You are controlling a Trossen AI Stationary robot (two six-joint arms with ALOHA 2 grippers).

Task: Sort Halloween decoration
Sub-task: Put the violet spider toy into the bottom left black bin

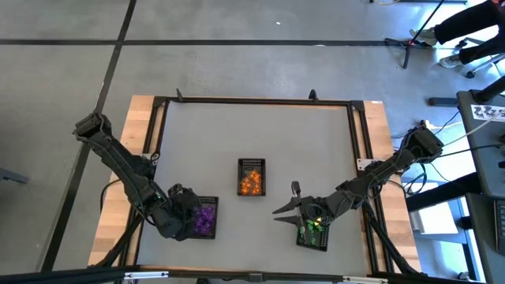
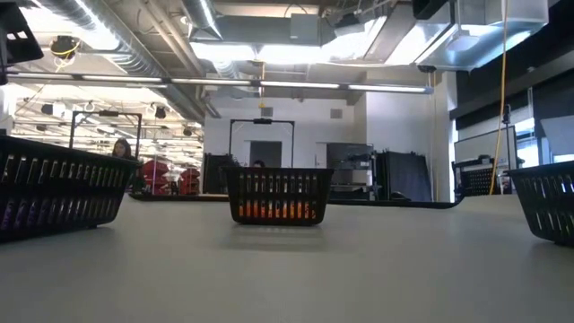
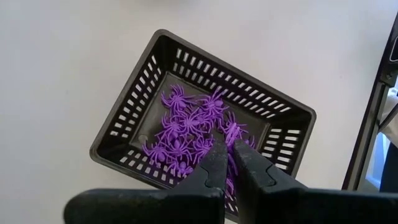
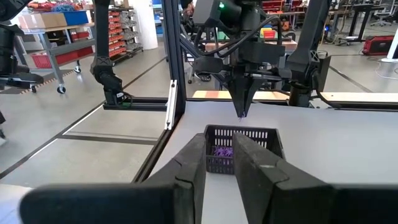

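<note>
**Purple spiders under the left gripper, three trays sorted by colour**

Purple plastic spiders (image 3: 186, 134) lie heaped in the black mesh tray (image 3: 134, 106) under your left arm. They are tangled, legs pointing every way, so no single heading can be read; the heap runs along the tray's long axis. Your left gripper (image 3: 227, 146) hangs straight over that tray, tips down, fingers (image 3: 214, 165) closed on a purple spider. From the right wrist view the same gripper points vertically at the tray's far rim, just above it.

Seen from above, the purple tray (image 1: 207, 217) sits at the near-left of the grey table (image 1: 260, 134). The orange tray (image 1: 252, 177) is in the middle with orange trinkets (image 1: 252, 185) bunched at its near end, long axis running front to back. The green tray (image 1: 314, 233) is near-right, with green pieces (image 1: 315, 231) inside, mostly covered by the right arm.

Your right gripper (image 1: 287, 201) is level, just beside the green tray, pointing across the table toward the purple tray. Its fingers (image 4: 189, 168) stand a narrow gap apart; no trinket shows between them.

The three trays are well apart, and bare table lies between them. In the low view the orange tray (image 2: 276, 195) stands centre. A person (image 2: 121, 148) shows far back in the room.
</note>
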